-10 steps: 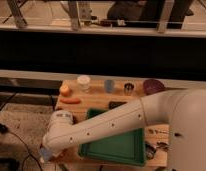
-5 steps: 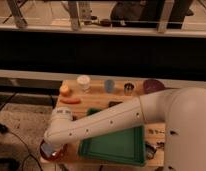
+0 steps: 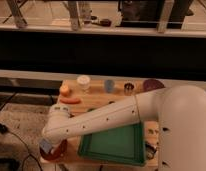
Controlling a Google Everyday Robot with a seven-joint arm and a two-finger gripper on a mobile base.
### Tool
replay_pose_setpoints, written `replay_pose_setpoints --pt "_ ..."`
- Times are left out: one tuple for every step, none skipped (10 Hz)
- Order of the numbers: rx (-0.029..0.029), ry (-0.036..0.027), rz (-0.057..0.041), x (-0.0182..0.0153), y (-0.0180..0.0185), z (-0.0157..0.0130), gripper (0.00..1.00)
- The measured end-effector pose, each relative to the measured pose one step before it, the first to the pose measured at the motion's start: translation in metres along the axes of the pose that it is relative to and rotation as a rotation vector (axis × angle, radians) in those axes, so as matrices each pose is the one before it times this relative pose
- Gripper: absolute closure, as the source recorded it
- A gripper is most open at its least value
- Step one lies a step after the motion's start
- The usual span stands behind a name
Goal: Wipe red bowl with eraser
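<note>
The red bowl (image 3: pixel 58 152) sits at the front left corner of the wooden table (image 3: pixel 96 96), mostly hidden behind my arm's end, with only part of its rim showing. My gripper (image 3: pixel 48 146) is at the bowl's left side, right over it. It is shut on the eraser (image 3: pixel 44 145), a small pale-blue block pressed at the bowl's left rim. My white arm (image 3: pixel 106 119) stretches from the right across the table's front.
A green tray (image 3: pixel 115 145) lies at the front, right of the bowl. At the back stand a white jar (image 3: pixel 83 82), a light-blue cup (image 3: pixel 109 85), a small metal can (image 3: pixel 128 88) and a dark purple bowl (image 3: pixel 153 84). An orange fruit (image 3: pixel 64 90) and a carrot-like piece (image 3: pixel 71 100) lie at the left.
The gripper with the eraser has shifted slightly at the bowl. More of the bowl's red rim shows beside it now.
</note>
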Motion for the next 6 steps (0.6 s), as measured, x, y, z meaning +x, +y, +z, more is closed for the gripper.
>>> replay_pose_setpoints --pt "0.0036 -0.01178 -0.00854 -0.00226 -0.00335 0.0036 0.95" --pt "0.00616 -0.02122 -0.02124 -0.0063 -0.00756 0.00578 0.95" --pt "0.00284 -0.01505 -0.01879 -0.00426 -0.00489 0.00304 0.95" --pt "0.00505 -0.01018 -0.01916 -0.00127 -0.00364 0.00115 0.95" --pt "0.00418 -0.0192 -0.0196 -0.00172 -0.00402 0.00017 0.95" --pt "0.00585 -0.02839 -0.03754 -0.00719 -0.00643 0.00029 0.95"
